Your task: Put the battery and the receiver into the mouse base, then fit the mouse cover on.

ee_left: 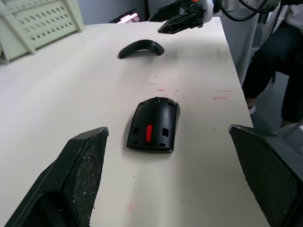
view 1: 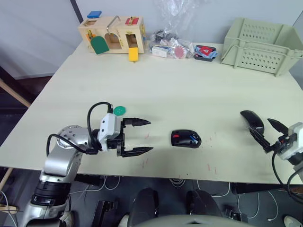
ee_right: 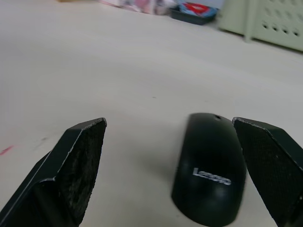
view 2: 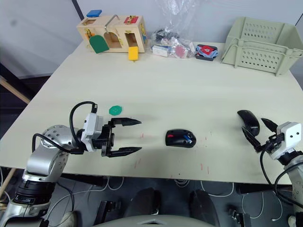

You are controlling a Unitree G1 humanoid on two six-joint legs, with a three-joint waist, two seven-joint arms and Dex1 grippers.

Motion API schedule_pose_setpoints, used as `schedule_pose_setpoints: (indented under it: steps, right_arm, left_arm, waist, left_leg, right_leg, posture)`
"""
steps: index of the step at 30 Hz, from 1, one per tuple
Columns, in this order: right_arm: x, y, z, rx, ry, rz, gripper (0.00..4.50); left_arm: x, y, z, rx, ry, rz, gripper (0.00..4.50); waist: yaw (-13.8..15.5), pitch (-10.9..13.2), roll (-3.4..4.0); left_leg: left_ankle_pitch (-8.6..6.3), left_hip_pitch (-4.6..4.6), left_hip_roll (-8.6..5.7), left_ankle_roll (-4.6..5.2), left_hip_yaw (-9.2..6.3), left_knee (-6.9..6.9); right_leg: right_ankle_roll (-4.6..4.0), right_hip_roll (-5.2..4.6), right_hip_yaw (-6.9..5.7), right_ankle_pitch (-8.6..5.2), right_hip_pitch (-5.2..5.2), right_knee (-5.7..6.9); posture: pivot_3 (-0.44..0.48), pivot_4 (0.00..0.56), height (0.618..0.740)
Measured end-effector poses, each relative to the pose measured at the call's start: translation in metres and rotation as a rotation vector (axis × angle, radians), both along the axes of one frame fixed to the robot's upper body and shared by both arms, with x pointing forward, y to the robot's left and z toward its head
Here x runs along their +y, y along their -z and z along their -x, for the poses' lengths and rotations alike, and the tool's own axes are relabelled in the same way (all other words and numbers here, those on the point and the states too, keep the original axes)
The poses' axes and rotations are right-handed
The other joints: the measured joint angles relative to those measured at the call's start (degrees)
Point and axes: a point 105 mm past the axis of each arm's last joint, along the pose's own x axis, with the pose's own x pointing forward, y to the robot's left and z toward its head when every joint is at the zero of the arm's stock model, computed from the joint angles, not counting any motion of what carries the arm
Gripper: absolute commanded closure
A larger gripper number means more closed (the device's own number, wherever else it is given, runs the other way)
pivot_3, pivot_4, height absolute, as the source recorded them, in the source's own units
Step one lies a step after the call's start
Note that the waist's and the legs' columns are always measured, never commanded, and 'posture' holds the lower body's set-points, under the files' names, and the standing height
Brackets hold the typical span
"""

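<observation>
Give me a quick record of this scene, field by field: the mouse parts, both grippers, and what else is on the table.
mouse base: mid-table near the front edge, hollow side up, blue-white battery inside
mouse cover: flat on the table, to the base's right
left gripper: open, empty, left of the base
right gripper: open, empty, at the cover
background: wooden toy box, green crate

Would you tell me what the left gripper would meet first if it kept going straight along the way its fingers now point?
Most likely the mouse base. The open left gripper points across the table straight at it, with bare tabletop between; in the left wrist view the base lies centred between the fingers. Height above the table is unclear.
</observation>
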Motion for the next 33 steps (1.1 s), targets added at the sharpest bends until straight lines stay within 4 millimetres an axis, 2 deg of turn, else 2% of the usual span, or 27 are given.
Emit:
schedule_pose_setpoints:
  steps: [3,14,25,26,27,33]
  right_arm:
    - [-0.007,0.006,-0.004,0.080,0.081,0.043,0.00]
    - [-0.004,0.017,-0.006,0.267,0.157,-0.026,0.00]
    - [-0.002,0.016,-0.010,0.348,0.197,-0.030,0.00]
    - [-0.002,0.016,-0.010,0.350,0.197,-0.028,0.53]
    - [-0.003,0.016,-0.010,0.356,0.199,-0.028,0.84]
    - [-0.005,0.013,-0.011,0.356,0.198,-0.013,0.84]
  left_arm:
    - [0.008,-0.006,0.000,0.008,-0.009,-0.011,0.13]
    - [0.008,-0.014,0.000,-0.001,0.026,-0.011,0.13]
    - [0.007,-0.015,0.000,0.000,0.046,-0.016,0.13]
    - [0.007,-0.015,0.000,-0.001,0.047,-0.016,0.00]
    - [0.006,-0.015,0.000,0.000,0.047,-0.016,0.00]
    - [0.006,-0.015,0.000,0.000,0.046,-0.016,0.00]
  waist:
    - [0.10,0.04,0.06]
    - [-0.01,0.04,0.05]
    - [0.01,0.04,0.04]
    - [0.03,0.04,0.04]
    - [0.03,0.04,0.04]
    - [-0.01,0.04,0.03]
  left_leg:
    - [0.00,-0.01,-0.01,0.00,0.01,-0.02]
    - [0.00,-0.07,-0.02,0.00,0.08,-0.03]
    - [0.00,-0.12,-0.02,0.00,0.14,-0.06]
    - [0.00,-0.12,-0.02,0.00,0.13,-0.07]
    - [0.00,-0.12,-0.02,0.00,0.13,-0.07]
    - [0.00,-0.13,-0.02,0.00,0.15,-0.09]
  right_leg:
    - [0.00,-0.01,0.00,0.00,-0.07,0.00]
    - [0.01,0.01,0.05,0.00,-0.15,-0.02]
    - [0.02,0.04,0.11,0.00,-0.22,-0.02]
    - [0.02,0.04,0.10,0.00,-0.22,-0.02]
    - [0.02,0.04,0.10,0.00,-0.22,-0.02]
    - [0.02,0.05,0.12,0.00,-0.24,-0.03]
  posture:
    - [0.000,0.150,0.740]
    - [0.000,0.150,0.740]
    - [0.000,0.150,0.740]
    - [0.000,0.150,0.740]
    - [0.000,0.150,0.740]
    - [0.000,0.150,0.740]
